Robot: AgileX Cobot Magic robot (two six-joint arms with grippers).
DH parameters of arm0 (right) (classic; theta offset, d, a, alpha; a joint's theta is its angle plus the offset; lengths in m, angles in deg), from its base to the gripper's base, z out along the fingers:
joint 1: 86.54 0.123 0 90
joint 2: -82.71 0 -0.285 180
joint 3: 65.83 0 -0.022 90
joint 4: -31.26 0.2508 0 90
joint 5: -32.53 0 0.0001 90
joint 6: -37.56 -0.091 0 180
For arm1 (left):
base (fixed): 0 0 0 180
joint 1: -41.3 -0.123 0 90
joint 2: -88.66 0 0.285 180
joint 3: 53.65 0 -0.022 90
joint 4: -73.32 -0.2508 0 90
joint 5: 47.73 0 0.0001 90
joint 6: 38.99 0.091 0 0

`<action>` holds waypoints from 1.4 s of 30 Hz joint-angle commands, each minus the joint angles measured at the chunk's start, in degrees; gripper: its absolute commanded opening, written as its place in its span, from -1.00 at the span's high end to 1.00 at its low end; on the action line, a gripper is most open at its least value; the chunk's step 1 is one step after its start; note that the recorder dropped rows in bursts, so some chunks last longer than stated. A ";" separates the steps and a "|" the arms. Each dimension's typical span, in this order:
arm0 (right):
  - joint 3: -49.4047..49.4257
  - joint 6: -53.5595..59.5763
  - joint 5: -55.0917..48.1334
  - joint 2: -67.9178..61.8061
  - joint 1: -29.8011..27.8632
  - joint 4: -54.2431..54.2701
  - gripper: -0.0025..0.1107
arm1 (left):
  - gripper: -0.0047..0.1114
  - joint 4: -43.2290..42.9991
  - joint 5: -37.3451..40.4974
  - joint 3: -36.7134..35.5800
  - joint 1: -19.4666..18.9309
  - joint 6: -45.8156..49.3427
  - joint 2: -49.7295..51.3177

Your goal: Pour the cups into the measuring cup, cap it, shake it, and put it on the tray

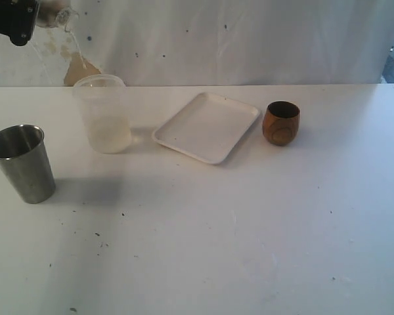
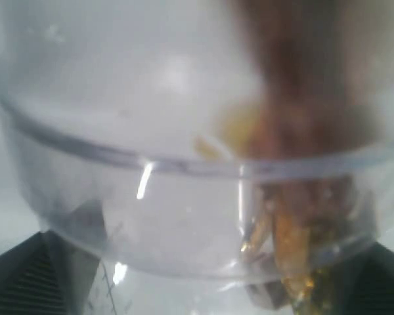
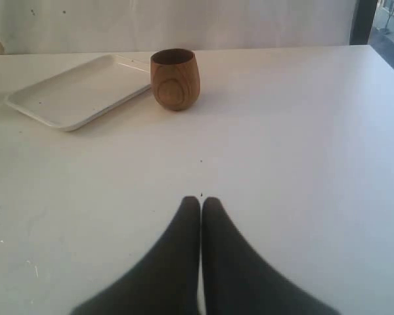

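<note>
One arm matters: left gripper (image 1: pixel 23 20) clamps a clear cup (image 1: pixel 54 16) aloft, tray (image 1: pixel 207 126) below and to its right; right gripper (image 3: pixel 201 203) pressed together

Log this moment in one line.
left gripper: holds clear cup aloft | right gripper: shut, empty | tray: empty | steel tumbler, wooden cup: upright

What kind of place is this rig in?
Likely a staged lab bench, not a kitchen: plain white table, stained white backdrop sheet, only a few props like the tray and wooden cup.
</note>
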 commanded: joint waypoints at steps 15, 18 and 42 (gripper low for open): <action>0.14 -0.11 0.70 0.26 -0.22 0.09 0.96 | 0.92 -1.55 -1.99 0.77 0.72 1.64 -2.64; 0.14 -0.11 0.70 0.26 -0.22 0.09 0.96 | 0.92 -4.61 -2.26 0.77 0.69 2.18 -2.64; 0.14 -0.11 0.70 0.26 -0.22 0.09 0.96 | 0.92 -7.18 1.70 0.77 4.08 3.78 -0.43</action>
